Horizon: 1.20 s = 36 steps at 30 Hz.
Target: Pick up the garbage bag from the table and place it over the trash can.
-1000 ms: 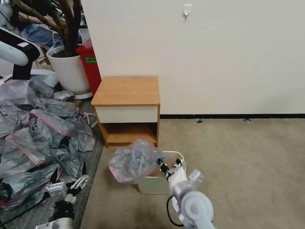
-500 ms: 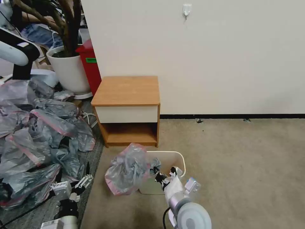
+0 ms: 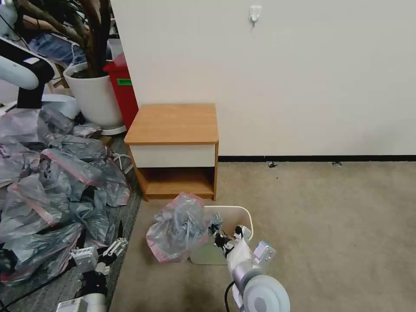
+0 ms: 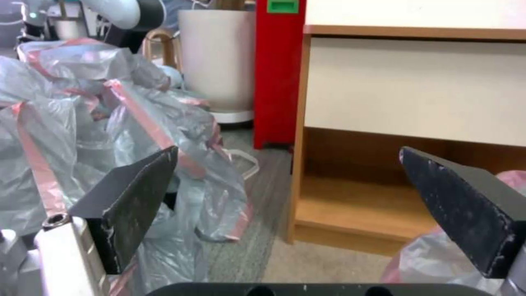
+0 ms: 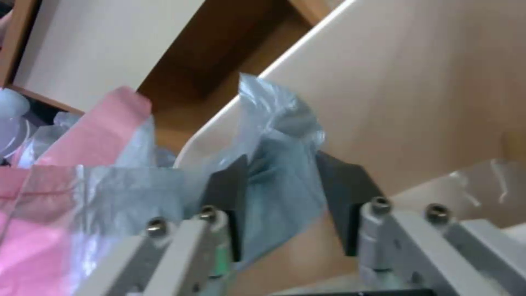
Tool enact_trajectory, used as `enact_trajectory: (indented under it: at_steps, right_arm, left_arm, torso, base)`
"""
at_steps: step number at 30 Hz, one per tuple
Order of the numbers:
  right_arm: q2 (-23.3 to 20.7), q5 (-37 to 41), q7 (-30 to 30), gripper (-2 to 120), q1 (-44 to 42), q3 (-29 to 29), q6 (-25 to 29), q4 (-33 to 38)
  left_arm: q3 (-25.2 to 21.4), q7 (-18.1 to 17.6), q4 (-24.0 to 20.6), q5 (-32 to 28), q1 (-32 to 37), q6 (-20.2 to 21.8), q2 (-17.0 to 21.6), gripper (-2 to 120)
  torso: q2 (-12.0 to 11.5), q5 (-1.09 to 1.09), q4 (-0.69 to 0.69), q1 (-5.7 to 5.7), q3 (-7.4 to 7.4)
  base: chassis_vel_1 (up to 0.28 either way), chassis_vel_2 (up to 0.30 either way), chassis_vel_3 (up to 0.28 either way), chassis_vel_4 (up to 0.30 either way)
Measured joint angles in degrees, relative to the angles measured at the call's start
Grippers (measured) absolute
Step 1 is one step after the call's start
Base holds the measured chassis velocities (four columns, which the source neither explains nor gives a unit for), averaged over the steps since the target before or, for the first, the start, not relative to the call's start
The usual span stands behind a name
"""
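Right gripper (image 3: pixel 220 237) sits over the cream trash can (image 3: pixel 242 213), jaws opening around a fold of the garbage bag (image 3: pixel 180 227), which drapes over the can's left rim. Left gripper (image 3: pixel 104 253) hangs low near the bag heap (image 3: pixel 52 182), jaws apart and empty.

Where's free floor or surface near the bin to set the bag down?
Free: the table top, and carpet right of the trash can out to the wall. Crowded: bag heap left of the table; the garbage bag, between the right claw's opening jaws, drapes the can's left rim.
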Motion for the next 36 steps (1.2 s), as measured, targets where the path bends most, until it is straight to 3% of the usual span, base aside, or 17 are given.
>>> enact_trajectory:
  at_steps: [4,9,13,18,23,28,30,31,33,35,36]
  right_arm:
    - [-0.7,-1.1,0.1,54,-0.5,1.1,0.1,0.6]
    - [-1.1,-1.6,0.3,67,-0.9,1.9,0.2,1.1]
    - [-1.1,-1.7,0.7,87,-1.3,3.4,0.1,3.2]
    - [-1.1,-2.0,1.2,100,-1.2,5.8,0.1,4.1]
    - [-1.6,-2.0,1.6,110,-1.0,9.4,0.2,5.5]
    - [-2.2,-2.1,1.6,114,-1.2,11.8,0.6,7.0]
    - [-2.2,-2.4,1.7,114,-1.6,12.6,0.9,7.5]
    - [-2.2,-2.4,1.7,114,-1.6,12.6,0.9,7.5]
    - [-2.1,-2.7,1.7,114,-2.1,13.0,1.2,7.7]
    - [-2.0,-2.9,1.7,114,-2.3,13.0,1.3,7.8]
    - [-1.9,-3.3,1.7,112,-2.7,13.0,1.4,8.0]
  left_arm:
    - [0.2,0.0,0.0,0.0,0.0,-0.1,0.1,100]
    - [0.3,0.0,-0.3,0.1,0.1,-0.2,0.2,100]
    - [0.4,0.0,-0.5,0.5,0.3,-0.5,0.4,100]
    - [0.4,0.2,-1.1,2.1,0.8,-1.6,0.3,100]
    - [1.1,1.9,-4.4,1.6,2.0,-1.8,0.6,100]
    - [2.7,6.0,-8.1,-5.3,3.3,2.6,1.9,100]
    - [2.8,11.3,-8.6,-7.7,3.4,5.3,3.0,100]
    - [2.8,11.3,-8.6,-7.7,3.4,5.3,3.0,100]
    - [3.2,14.3,-8.6,-10.4,3.0,9.5,4.2,100]
    - [3.5,14.7,-8.7,-11.5,2.7,11.4,4.5,100]
    - [4.1,14.8,-8.9,-13.3,2.2,15.2,4.9,100]
  torso:
    - [0.0,0.0,0.0,0.0,0.0]
    - [0.0,0.0,0.0,0.0,0.0]
    - [0.0,0.0,0.0,0.0,0.0]
    - [0.0,0.0,0.0,0.0,0.0]
    - [0.0,0.01,0.0,0.0,0.0]
    - [0.0,0.01,0.0,0.0,0.0]
    - [0.0,0.0,0.0,0.0,0.0]
    - [0.0,0.0,0.0,0.0,0.0]
    - [0.0,0.0,0.0,0.0,0.0]
    - [0.0,0.0,0.0,0.0,0.0]
    - [0.0,0.0,0.0,0.0,0.0]
  base:
    - [0.0,0.0,0.0,0.0]
    - [0.0,0.0,0.0,0.0]
    - [0.0,0.0,0.0,0.0]
    - [0.0,0.0,0.0,0.0]
    - [0.0,0.0,0.0,0.0]
    - [0.0,0.0,0.0,0.0]
    - [0.0,0.0,0.0,0.0]
    - [0.0,0.0,0.0,0.0]
    - [0.0,0.0,0.0,0.0]
    - [0.0,0.0,0.0,0.0]
    - [0.0,0.0,0.0,0.0]
